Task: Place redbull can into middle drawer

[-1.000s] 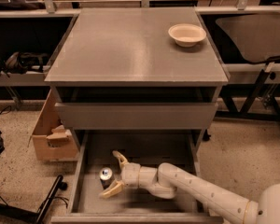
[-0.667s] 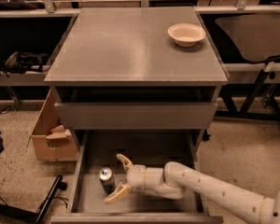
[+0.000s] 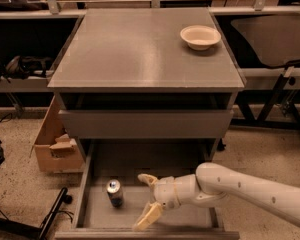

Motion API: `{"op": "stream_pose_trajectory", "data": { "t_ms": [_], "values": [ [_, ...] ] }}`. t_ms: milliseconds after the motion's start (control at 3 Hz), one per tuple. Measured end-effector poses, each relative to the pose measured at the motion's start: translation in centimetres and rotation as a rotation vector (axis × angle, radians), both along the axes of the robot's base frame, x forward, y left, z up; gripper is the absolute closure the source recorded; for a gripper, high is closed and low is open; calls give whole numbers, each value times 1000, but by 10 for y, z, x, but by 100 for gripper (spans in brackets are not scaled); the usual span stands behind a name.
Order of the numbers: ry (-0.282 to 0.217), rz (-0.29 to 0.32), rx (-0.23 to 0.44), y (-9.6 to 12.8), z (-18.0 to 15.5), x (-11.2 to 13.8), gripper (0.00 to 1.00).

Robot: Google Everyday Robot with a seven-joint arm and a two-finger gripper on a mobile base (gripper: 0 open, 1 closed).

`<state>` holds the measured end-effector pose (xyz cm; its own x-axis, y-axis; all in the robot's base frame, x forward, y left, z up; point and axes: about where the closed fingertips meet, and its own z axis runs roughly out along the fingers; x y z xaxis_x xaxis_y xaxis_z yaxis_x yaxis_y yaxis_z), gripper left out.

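Note:
The redbull can [image 3: 114, 193] stands upright on the floor of the pulled-out middle drawer [image 3: 190, 219], near its left side. My gripper [image 3: 146, 200] is inside the drawer just right of the can, open, with its cream fingers spread and nothing between them. It does not touch the can. The white arm reaches in from the right.
A cream bowl [image 3: 200, 36] sits on the grey cabinet top [image 3: 140, 49] at the back right. A closed drawer front [image 3: 145, 123] is above the open drawer. A cardboard box [image 3: 52, 146] stands on the floor to the left. Dark shelving and cables flank both sides.
My gripper has pulled back to the right; the can stays upright in the drawer.

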<state>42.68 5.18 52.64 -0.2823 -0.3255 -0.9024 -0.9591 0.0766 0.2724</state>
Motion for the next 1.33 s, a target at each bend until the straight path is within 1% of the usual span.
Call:
{"op": "stream_pose_trajectory", "data": {
  "t_ms": [333, 667, 1000, 1333],
  "values": [
    [13, -26, -136, -41, 45, 5, 0],
    [-28, -92, -273, -71, 87, 23, 0],
    [-102, -181, -457, -98, 126, 43, 0],
    [-216, -259, -635, -117, 173, 65, 0]
  ]
}}
